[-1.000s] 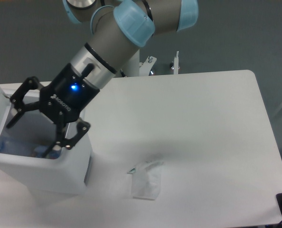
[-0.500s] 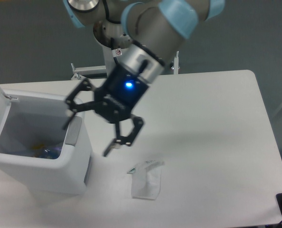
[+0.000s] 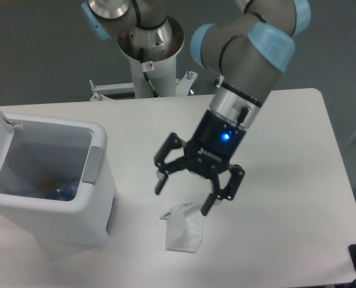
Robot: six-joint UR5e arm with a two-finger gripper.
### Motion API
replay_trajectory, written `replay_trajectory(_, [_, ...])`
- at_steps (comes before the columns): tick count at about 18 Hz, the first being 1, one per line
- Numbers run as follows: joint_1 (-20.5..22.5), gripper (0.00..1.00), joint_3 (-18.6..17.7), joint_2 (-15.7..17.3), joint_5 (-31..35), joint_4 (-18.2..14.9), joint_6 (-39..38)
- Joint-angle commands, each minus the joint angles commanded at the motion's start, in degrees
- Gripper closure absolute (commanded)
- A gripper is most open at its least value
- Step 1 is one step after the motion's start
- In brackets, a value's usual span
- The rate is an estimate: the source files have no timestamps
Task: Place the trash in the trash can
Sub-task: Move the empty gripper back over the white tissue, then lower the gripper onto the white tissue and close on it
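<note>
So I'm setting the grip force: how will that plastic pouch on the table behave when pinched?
The plastic pouch looks thin, translucent and flat, so it is probably floppy and very light. Lying flush on the smooth table, it may slide or crumple as the open gripper closes.

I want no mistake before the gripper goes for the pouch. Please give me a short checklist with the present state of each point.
1. Gripper open and empty: ok, the fingers are spread and hold nothing.
2. Gripper over the pouch: ok roughly, it hangs above the pouch's upper end; its height cannot be told.
3. Pouch free to grasp: ok, it lies flat on the table with nothing on it.
4. Trash can lid open: ok, the inside shows.
5. Room in the can: ok, there is something at the bottom but space above.
6. Path from pouch to can: ok, only bare table between.
</note>
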Motion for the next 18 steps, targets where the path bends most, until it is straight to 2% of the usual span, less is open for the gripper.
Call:
replay_trajectory(2, [0.0, 0.00, -0.7, -0.4, 0.7, -0.2, 0.0])
replay_trajectory(5, [0.6, 0.00, -3.0, -2.3, 6.0, -0.2, 0.5])
replay_trajectory(7, [0.4, 0.00, -2.5, -4.1, 11.8, -0.3, 1.8])
replay_trajectory(11, [-0.8, 0.00, -2.5, -7.2, 14.1, -0.3, 1.9])
replay_trajectory(13, [-1.9, 0.00, -2.2, -7.9, 17.4, -0.4, 2.0])
replay_trajectory(18, [-3.7, 0.00, -1.9, -9.9, 20.4, -0.6, 1.7])
